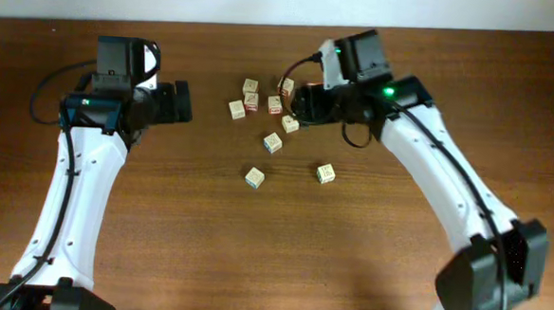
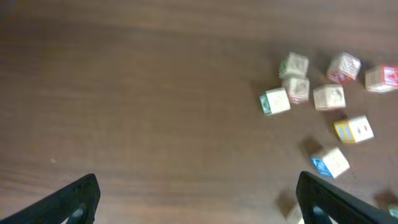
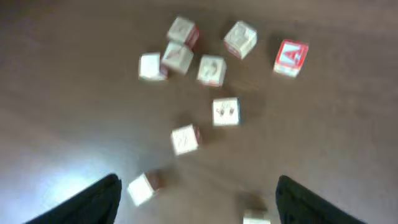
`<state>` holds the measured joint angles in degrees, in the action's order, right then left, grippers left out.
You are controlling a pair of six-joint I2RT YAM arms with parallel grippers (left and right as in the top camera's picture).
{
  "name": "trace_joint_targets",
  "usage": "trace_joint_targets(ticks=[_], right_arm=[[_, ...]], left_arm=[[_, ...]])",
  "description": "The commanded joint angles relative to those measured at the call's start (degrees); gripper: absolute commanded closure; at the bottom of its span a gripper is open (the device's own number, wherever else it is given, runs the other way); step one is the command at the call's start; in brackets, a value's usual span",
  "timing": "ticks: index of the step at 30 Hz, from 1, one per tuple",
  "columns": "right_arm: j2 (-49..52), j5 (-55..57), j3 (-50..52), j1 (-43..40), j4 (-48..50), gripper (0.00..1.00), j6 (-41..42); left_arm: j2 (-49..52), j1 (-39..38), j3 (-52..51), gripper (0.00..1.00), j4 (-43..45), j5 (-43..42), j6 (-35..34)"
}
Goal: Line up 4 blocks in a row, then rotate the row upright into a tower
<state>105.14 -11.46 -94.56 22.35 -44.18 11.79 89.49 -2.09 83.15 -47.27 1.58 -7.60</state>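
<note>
Both grippers, left (image 2: 198, 186) and right (image 3: 198, 186), are hovering with fingers spread apart, holding nothing. Small wooden blocks (image 1: 273, 142) are lying scattered mid-table (image 1: 206, 246), some packed closely. Closing here would only catch air, well above the blocks.

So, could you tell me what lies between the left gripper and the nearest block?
Nothing. In the overhead view, only bare table separates the left gripper from the nearest block.

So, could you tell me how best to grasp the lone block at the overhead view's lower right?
I'd come straight down from above and pinch two opposite side faces of that block. It sits flat and alone, slightly turned, so line the grip up with its sides.
</note>
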Motion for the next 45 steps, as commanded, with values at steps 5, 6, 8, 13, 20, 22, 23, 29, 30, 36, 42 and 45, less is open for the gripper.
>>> trace_joint_targets(ticks=[5,6,8,13,20,22,23,29,30,36,42,45], right_arm=[[17.2,9.2,-2.1,4.7,12.3,0.35,-2.5],[19.1,9.2,-2.1,4.7,13.7,0.41,-2.5],[22.9,10.3,-2.1,4.7,16.2,0.49,-2.5],[26.2,13.7,-2.1,4.6,18.3,0.74,-3.4],[18.1,10.8,-2.1,4.7,-9.7,0.81,20.7],[18.1,10.4,-2.1,5.2,-10.7,0.80,22.4],[18.1,11.2,-2.0,6.2,-10.4,0.80,23.5],[18.1,19.7,0.2,7.7,-7.4,0.68,25.1],[18.1,19.4,0.2,7.7,-7.4,0.64,25.1],[4.0,18.6,-9.3,7.5,-15.3,0.52,17.1],[1.4,16.0,23.7,6.1,4.0,0.49,12.0],[4.2,14.5,24.3,2.7,6.6,0.49,10.9]], left_arm=[[9.7,1.9,1.3,0.01,0.1,3.9,-6.1],[10.1,1.9,1.3,0.01,0.1,3.9,-6.1],[10.1,1.9,1.3,0.01,0.2,3.9,-6.1],[10.1,1.9,1.3,0.01,0.1,3.8,-6.1],[10.1,1.9,1.3,0.01,0.1,3.8,-6.1],[10.1,1.9,1.3,0.01,0.1,3.8,-6.1],[10.1,1.9,1.3,0.01,0.1,3.8,-6.1],[10.1,1.9,1.3,0.01,0.1,3.8,-6.1],[10.1,1.9,1.3,0.01,0.1,3.8,-6.1],[10.1,1.9,1.3,0.01,0.1,3.8,-6.1],[10.1,1.9,1.3,0.01,0.1,3.8,-6.1],[10.1,1.9,1.3,0.01,0.1,3.8,-6.1]])
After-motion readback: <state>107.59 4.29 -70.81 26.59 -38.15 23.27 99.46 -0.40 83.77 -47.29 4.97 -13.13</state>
